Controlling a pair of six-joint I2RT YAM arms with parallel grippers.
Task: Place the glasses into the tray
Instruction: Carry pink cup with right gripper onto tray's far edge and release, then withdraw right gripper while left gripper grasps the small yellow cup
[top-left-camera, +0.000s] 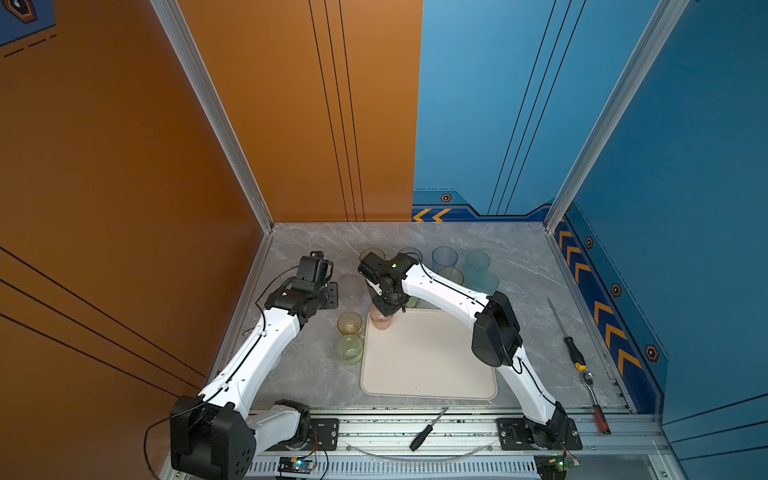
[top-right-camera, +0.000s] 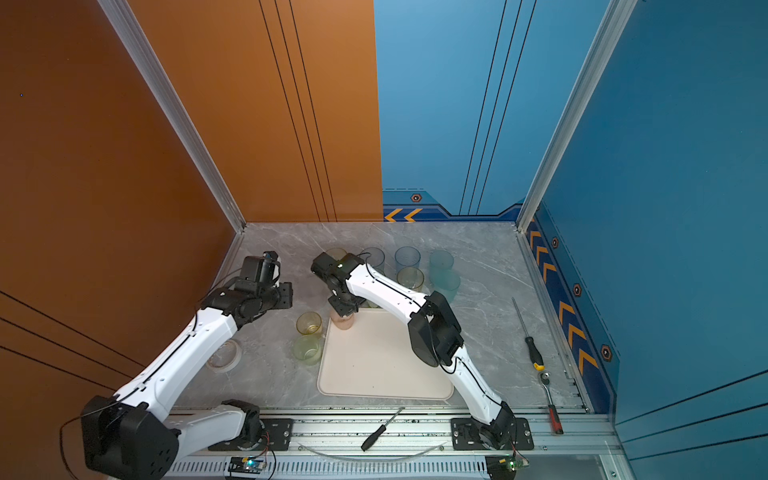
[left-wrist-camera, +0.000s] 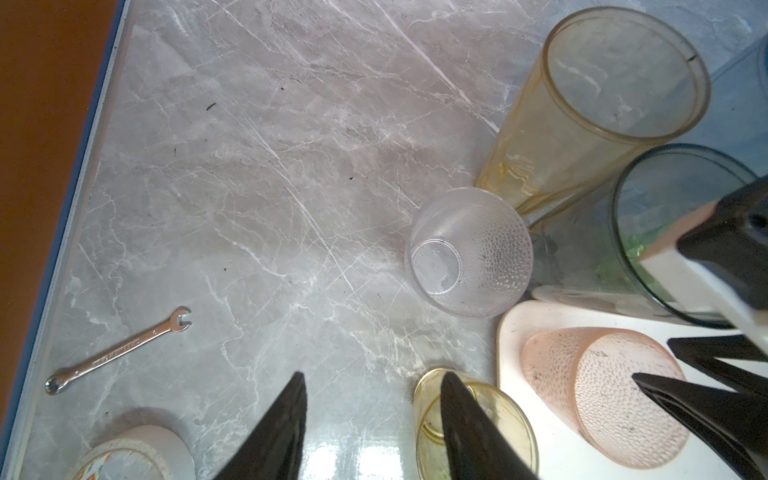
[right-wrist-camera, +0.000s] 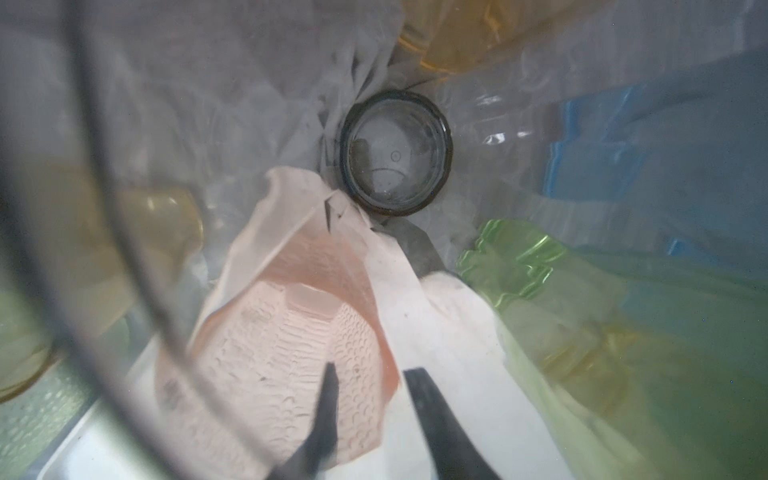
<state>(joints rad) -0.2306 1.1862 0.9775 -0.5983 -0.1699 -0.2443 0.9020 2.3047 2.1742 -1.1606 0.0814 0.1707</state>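
Standing half-hidden, seemingly upright: pink glass (top-left-camera: 382, 323).

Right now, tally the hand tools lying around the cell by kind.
Screwdrivers: 2
Ratchet wrench: 1
Combination spanner: 1
Total: 4

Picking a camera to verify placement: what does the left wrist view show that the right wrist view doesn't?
Only left wrist: the wrench, tape roll, clear glass and open left gripper. Only right wrist: a look down inside the grey glass to its dark base. Both: the pink glass in the tray, with the right gripper at its rim.
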